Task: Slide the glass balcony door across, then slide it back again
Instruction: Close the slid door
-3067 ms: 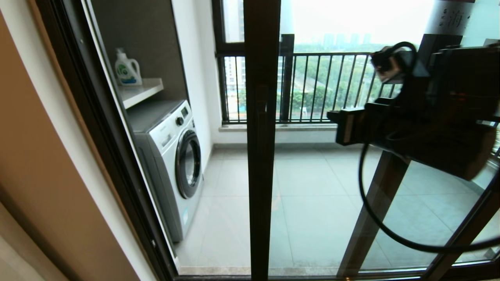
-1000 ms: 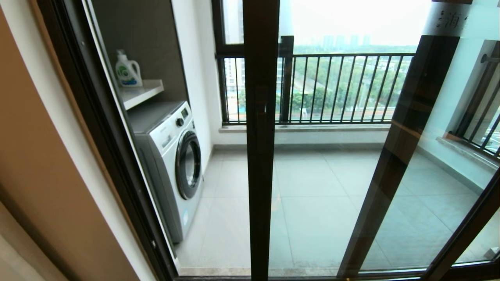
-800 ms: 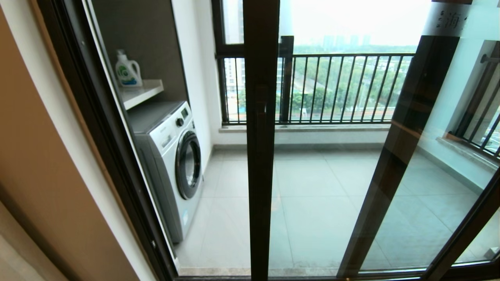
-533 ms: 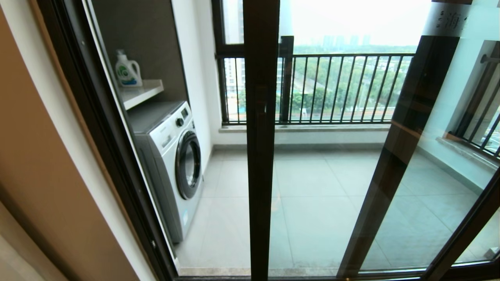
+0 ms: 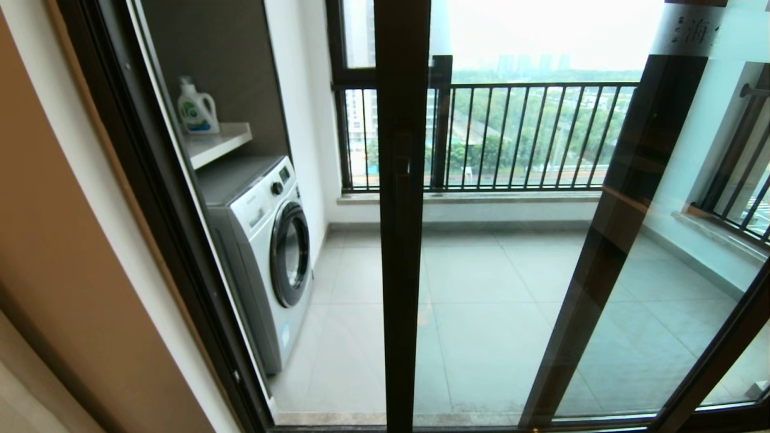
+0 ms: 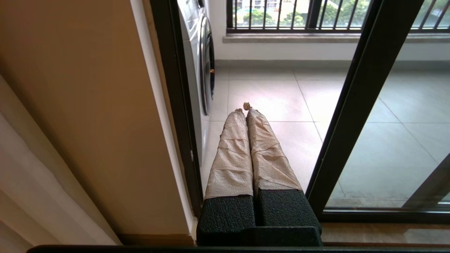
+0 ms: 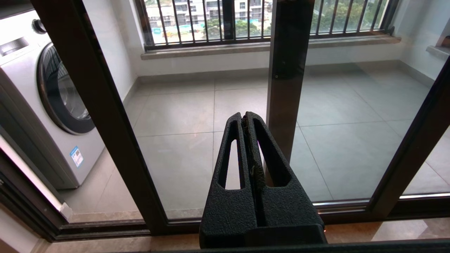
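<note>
The glass balcony door [image 5: 402,240] stands upright ahead, beside the washing machine [image 5: 264,240]. The left gripper [image 6: 246,111] and right gripper [image 7: 245,117] hang low before it, fingers pressed together, seemingly clear of its frame.

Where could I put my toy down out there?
The grey floor is bare from the washing machine across to the railing. The shelf has room beside the bottle. The left corner is crowded by the washing machine. The door stands in between.
</note>
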`<state>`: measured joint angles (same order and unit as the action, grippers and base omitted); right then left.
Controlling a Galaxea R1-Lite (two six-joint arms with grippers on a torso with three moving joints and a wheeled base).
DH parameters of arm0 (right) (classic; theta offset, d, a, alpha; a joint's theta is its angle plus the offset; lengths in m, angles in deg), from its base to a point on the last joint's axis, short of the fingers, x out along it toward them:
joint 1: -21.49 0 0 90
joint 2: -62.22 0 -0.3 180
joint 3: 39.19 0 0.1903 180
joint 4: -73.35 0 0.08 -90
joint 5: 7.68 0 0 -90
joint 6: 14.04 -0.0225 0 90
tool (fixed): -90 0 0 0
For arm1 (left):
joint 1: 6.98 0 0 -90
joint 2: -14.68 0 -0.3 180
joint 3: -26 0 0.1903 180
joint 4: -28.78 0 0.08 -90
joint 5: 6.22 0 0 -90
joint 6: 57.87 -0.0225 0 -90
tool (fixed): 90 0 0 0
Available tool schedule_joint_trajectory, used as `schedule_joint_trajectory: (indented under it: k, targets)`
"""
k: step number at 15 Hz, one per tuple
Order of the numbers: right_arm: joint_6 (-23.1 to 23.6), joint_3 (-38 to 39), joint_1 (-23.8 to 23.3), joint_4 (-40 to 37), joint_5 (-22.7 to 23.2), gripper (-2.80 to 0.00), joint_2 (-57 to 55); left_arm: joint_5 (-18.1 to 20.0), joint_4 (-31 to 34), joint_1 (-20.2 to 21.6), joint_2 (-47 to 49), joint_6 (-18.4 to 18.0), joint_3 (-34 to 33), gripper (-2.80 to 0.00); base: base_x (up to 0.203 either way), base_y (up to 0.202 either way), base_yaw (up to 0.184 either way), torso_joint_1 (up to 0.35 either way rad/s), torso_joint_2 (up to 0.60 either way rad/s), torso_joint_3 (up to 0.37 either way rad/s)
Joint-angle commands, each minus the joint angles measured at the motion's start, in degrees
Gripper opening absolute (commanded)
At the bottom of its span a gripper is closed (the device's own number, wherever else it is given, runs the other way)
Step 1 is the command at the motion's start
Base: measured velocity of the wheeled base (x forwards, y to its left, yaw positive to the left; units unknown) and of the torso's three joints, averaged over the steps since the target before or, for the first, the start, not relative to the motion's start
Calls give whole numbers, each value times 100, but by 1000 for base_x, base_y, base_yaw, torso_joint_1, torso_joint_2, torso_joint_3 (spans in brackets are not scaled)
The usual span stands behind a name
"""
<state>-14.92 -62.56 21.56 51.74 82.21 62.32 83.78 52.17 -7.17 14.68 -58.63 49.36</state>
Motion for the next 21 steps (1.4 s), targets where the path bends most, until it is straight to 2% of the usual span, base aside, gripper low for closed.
schedule_joint_trajectory:
  k: [1, 8, 11, 12, 13, 16, 19, 21]
  targets:
    - [0, 63, 1, 0, 2, -280, -11, 0, -2, 1, 9, -2, 0, -280, 0, 0, 0, 0, 0, 0]
    - [0, 70, 1, 0, 2, -280, -11, 0, 7, 1, 9, -2, 0, -280, 0, 0, 0, 0, 0, 0]
    - [0, 62, 1, 0, 2, -280, -11, 90, 0, 1, 9, -262, 0, -280, 0, 0, 0, 0, 0, 0]
    - [0, 70, 1, 0, 2, -280, -11, 139, -22, 1, 9, -482, 14, -280, 0, 0, 0, 0, 0, 0]
    - [0, 70, 1, 0, 2, -280, -11, 286, -41, 1, 25, -652, 170, -280, 0, 0, 0, 0, 0, 0]
    - [0, 70, 1, 0, 2, -280, -11, 896, 57, 1, 867, -652, 1418, -280, 0, 0, 0, 0, 0, 0]
    - [0, 70, 1, 0, 2, -280, -11, 1707, -102, -10, 2311, -284, 2754, -280, 0, 0, 0, 0, 0, 0]
    - [0, 70, 1, 0, 2, -280, -11, 2335, -197, -10, 3036, -135, 3283, -280, 0, 0, 0, 0, 0, 0]
